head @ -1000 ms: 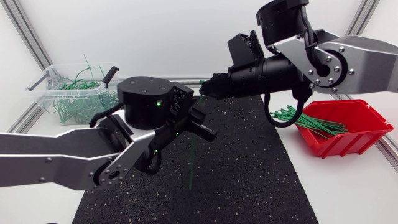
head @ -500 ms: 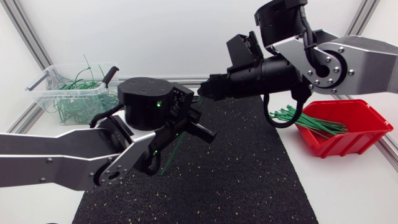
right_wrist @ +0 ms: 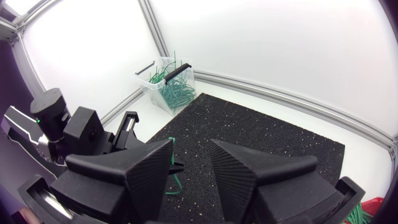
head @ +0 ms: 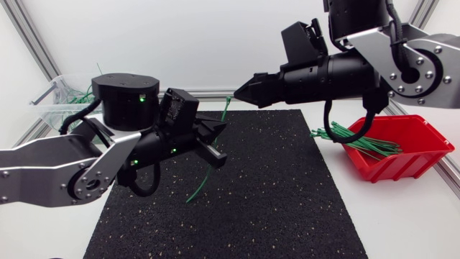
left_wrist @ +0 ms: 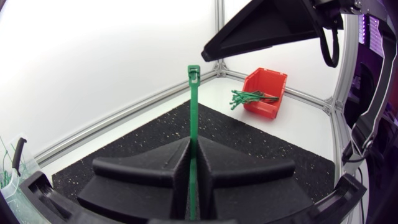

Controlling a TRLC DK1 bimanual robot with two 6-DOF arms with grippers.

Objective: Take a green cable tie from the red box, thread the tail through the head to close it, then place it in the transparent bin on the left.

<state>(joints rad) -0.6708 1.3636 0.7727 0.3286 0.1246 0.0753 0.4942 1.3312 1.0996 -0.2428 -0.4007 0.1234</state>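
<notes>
Above the mat point(head: 280, 208), at mid-surface: one green tie point(left_wrist: 193, 109) held in the left hand point(head: 213, 142), both fingers point(left_wrist: 149, 169) pressed flat on the strap from either side. Gripped partway along, leaving the head point(left_wrist: 194, 73) upright and free ahead of the fingertips, and the tail point(head: 195, 191) dangling below towards the mat, seemingly without touching it. Held so, most likely, to offer the head's slot to the other arm and to keep the tail free for bending round.

Just beside the head, coming in from the right: the right hand point(head: 241, 91), spread apart with nothing in its grasp, pointed at the tie. Looks poised to take either end; cannot tell which.

Judging from this: picking done, threading not yet begun, with no loop formed and the tail well apart from the head. Calls next for a grip on the tail, a curl upward and a feed through that small slot. Little margin there, given a thin springy strap apt to flick aside.

Off to the right, the red box point(head: 413, 162), with spare ties point(head: 356, 140) poking out over its edge. At the far left, the bin point(head: 49, 101), already stocked with looped ties point(right_wrist: 171, 94) and well apart from the held one.
</notes>
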